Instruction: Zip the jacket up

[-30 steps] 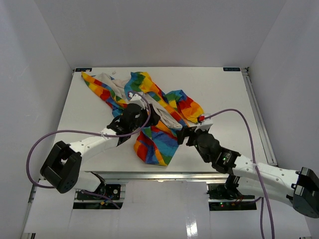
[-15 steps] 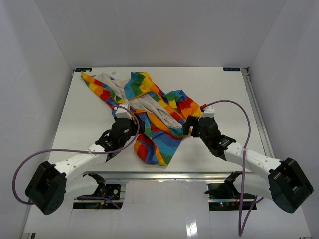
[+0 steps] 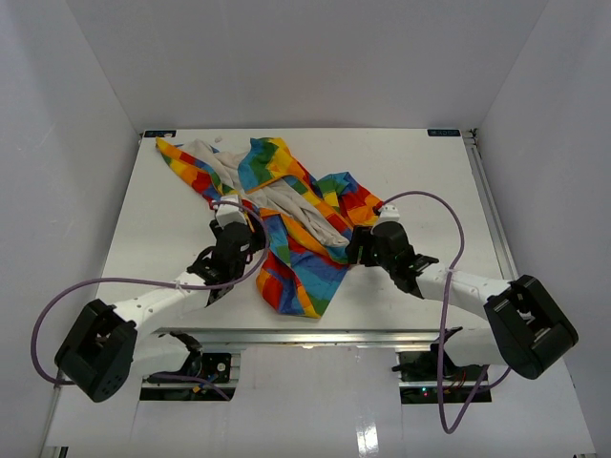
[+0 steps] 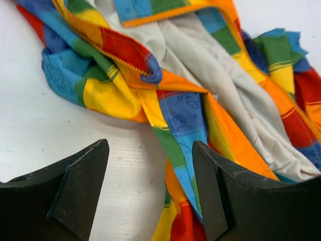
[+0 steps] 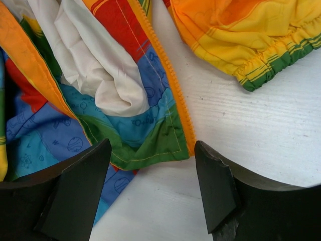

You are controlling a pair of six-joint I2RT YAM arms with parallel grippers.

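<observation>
Left gripper point(image 4: 150, 150) hangs wide open and empty, the unzipped jacket point(image 4: 175, 115) just ahead of its fingertips. Right gripper point(image 5: 153, 148), equally open and empty, hovers over a hem corner point(image 5: 168, 150), with the zipper edge point(image 5: 168, 75) running between its fingers. The likely step is lining up to pinch both front edges near the zipper's foot. A second ago the left gripper sat over the jacket; it has backed off.

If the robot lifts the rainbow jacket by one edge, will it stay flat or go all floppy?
Probably floppy: the jacket already lies in folds and wrinkles, so it should droop and drag. It looks thin, so likely light. Its gathered elastic edge and zipper teeth may give firmer spots to pinch.
</observation>
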